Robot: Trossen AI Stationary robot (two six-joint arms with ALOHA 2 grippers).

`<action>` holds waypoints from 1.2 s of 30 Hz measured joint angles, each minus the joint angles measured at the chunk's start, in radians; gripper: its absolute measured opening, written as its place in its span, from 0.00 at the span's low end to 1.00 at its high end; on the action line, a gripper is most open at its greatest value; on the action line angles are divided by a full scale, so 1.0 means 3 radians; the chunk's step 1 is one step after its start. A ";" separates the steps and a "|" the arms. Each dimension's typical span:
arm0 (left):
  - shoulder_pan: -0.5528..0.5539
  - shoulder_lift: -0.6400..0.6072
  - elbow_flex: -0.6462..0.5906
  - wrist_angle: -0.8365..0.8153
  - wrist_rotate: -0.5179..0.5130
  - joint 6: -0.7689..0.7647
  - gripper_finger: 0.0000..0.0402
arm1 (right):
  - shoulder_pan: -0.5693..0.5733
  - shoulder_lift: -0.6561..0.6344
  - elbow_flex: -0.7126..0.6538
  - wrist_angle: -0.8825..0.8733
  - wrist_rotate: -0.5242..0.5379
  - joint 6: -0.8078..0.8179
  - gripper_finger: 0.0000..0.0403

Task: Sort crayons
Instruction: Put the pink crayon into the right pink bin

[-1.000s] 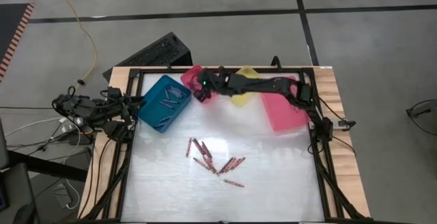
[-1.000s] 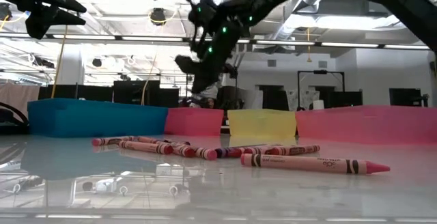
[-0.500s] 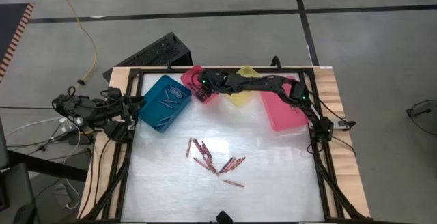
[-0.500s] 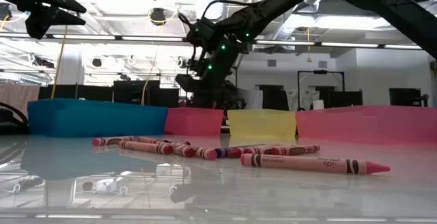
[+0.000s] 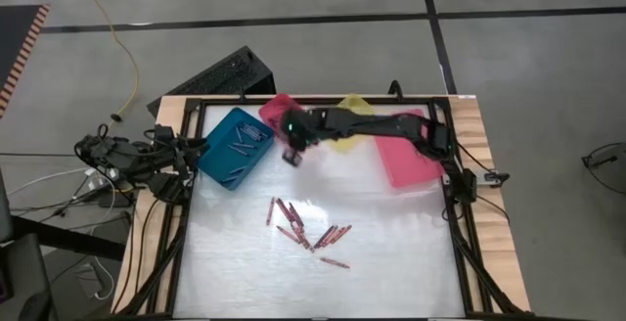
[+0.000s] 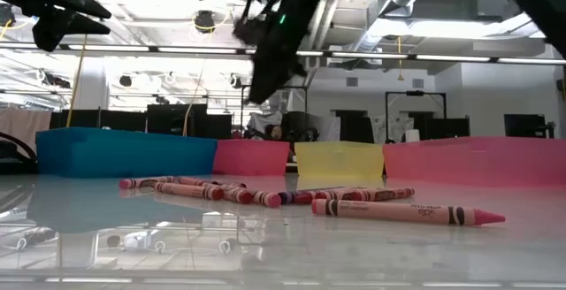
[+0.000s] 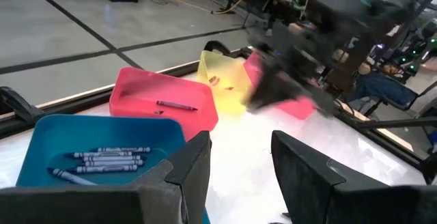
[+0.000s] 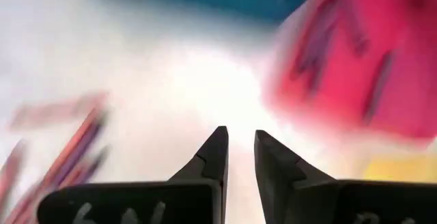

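Several red and pink crayons [image 5: 308,233] lie loose on the white table top, seen close in the low view as a crayon row [image 6: 265,194]. My right gripper [image 8: 239,145] is open, with nothing between its fingers. It hangs above the table, just near of the small pink bin [image 5: 277,109], and shows blurred in the high view [image 5: 291,155]. My left gripper [image 7: 239,145] stands open at the table's left edge, beside the teal bin [image 5: 235,147]. Grey crayons [image 7: 109,159] lie in the teal bin, and several dark crayons lie in the small pink bin.
A yellow bin [image 5: 348,137] and a larger pink bin [image 5: 406,162] stand along the far side, partly under my right arm. A black frame [image 5: 460,243] borders the table. White table top lies bare between the bins and the loose crayons.
My right gripper first dipped toward the small pink bin, then rose and swung toward the table's near edge, coming off the bin and out over the white table top. Its wrist has tipped on the way. The crayons on the table have not moved.
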State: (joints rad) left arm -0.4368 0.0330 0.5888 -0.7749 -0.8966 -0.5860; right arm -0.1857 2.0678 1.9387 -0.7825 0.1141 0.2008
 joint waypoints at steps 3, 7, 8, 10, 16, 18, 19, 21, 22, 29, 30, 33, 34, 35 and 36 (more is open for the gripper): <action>0.0001 0.0000 0.0000 0.0002 0.0000 -0.0002 0.36 | 0.0321 -0.0138 0.0015 -0.0572 -0.0033 0.0001 0.17; 0.0000 0.0000 0.0000 0.0003 0.0000 -0.0004 0.36 | 0.0842 -0.0214 0.0023 -0.1066 0.0000 0.0021 0.17; 0.0000 0.0000 0.0000 0.0004 0.0000 -0.0004 0.36 | 0.0979 -0.0207 0.0019 -0.1101 0.0003 -0.0009 0.17; 0.0001 0.0000 0.0000 0.0004 0.0000 -0.0005 0.36 | 0.1242 -0.0191 0.0011 -0.1125 0.0020 -0.0112 0.17; 0.0001 0.0000 0.0000 0.0008 -0.0006 -0.0006 0.36 | 0.1784 -0.0179 -0.0178 -0.0631 0.0318 -0.0484 0.17; 0.0000 0.0000 0.0000 0.0007 -0.0008 -0.0006 0.36 | 0.1858 -0.0167 -0.0296 -0.0398 0.0321 -0.0606 0.17; 0.0000 0.0000 0.0000 0.0007 -0.0008 -0.0006 0.36 | 0.1880 -0.0164 -0.0351 -0.0301 0.0323 -0.0651 0.17; 0.0000 0.0000 0.0000 0.0006 -0.0007 -0.0006 0.36 | 0.1908 -0.0168 -0.0481 -0.0093 0.0322 -0.0691 0.17; 0.0000 0.0000 0.0000 0.0007 -0.0006 -0.0006 0.36 | 0.1906 -0.0170 -0.0545 -0.0041 0.0322 -0.0694 0.17; 0.0000 0.0000 0.0000 0.0005 -0.0001 -0.0007 0.36 | 0.1900 -0.0170 -0.0840 0.0119 0.0320 -0.0674 0.17; 0.0001 0.0000 0.0000 0.0005 -0.0002 -0.0007 0.36 | 0.1900 -0.0170 -0.0886 0.0170 0.0321 -0.0674 0.17; 0.0000 0.0000 0.0000 0.0003 0.0000 -0.0007 0.36 | 0.1899 -0.0166 -0.0976 0.0214 0.0313 -0.0673 0.17; 0.0001 0.0000 0.0000 0.0005 -0.0001 -0.0007 0.36 | 0.1899 -0.0166 -0.0993 0.0215 0.0312 -0.0673 0.17; 0.0000 0.0000 0.0000 0.0004 0.0000 -0.0007 0.36 | 0.1898 -0.0169 -0.1020 0.0244 0.0312 -0.0672 0.17; 0.0000 0.0000 0.0000 0.0003 0.0000 -0.0007 0.36 | 0.1897 -0.0172 -0.1048 0.0264 0.0312 -0.0671 0.17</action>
State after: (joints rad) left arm -0.4368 0.0330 0.5888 -0.7741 -0.8967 -0.5880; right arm 0.3836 2.0163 1.6243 -0.7032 0.2077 -0.0005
